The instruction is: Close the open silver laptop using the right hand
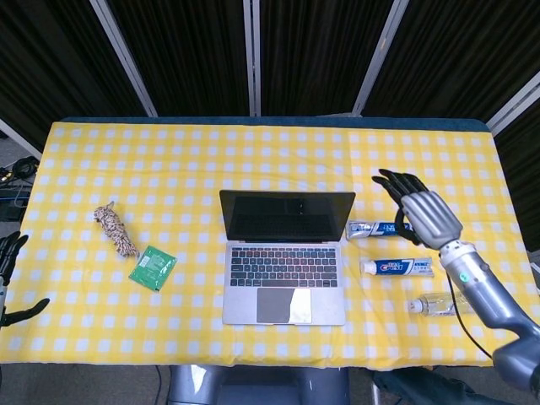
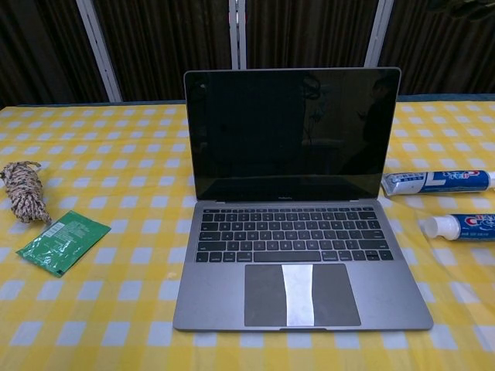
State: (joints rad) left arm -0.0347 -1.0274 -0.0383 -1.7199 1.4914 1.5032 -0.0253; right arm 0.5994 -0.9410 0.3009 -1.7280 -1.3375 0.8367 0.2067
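Observation:
The silver laptop (image 1: 285, 257) stands open in the middle of the yellow checked table, its dark screen (image 2: 292, 133) upright and its keyboard facing me. My right hand (image 1: 420, 207) hovers above the table to the right of the screen, fingers half curled and holding nothing, a short gap from the lid's right edge. Only its dark fingertips (image 2: 472, 8) show at the top right corner of the chest view. My left hand (image 1: 12, 278) sits at the far left table edge, fingers apart and empty.
Two toothpaste tubes (image 1: 384, 229) (image 1: 396, 267) lie right of the laptop, under my right arm, with a clear small bottle (image 1: 440, 304) nearer the front edge. A coil of rope (image 1: 116, 229) and a green packet (image 1: 153, 267) lie to the left.

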